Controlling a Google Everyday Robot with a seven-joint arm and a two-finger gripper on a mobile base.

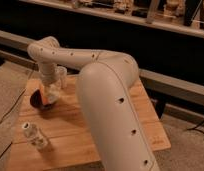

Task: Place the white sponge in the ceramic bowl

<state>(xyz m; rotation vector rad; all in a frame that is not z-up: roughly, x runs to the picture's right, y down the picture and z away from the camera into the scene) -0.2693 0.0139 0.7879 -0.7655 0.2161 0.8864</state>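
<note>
My gripper (pixel 50 93) hangs at the end of the big white arm, right over the ceramic bowl (pixel 39 101), a small dark reddish-brown bowl at the left edge of the wooden table (pixel 70 135). A pale block, the white sponge (pixel 53 95), sits in the gripper just above the bowl's right rim. The gripper hides part of the bowl's inside.
A white paper cup (pixel 60 74) stands just behind the gripper. A clear bottle (pixel 35 136) stands upright at the table's front left. The arm covers the table's middle and right. A dark rail and shelves run behind the table.
</note>
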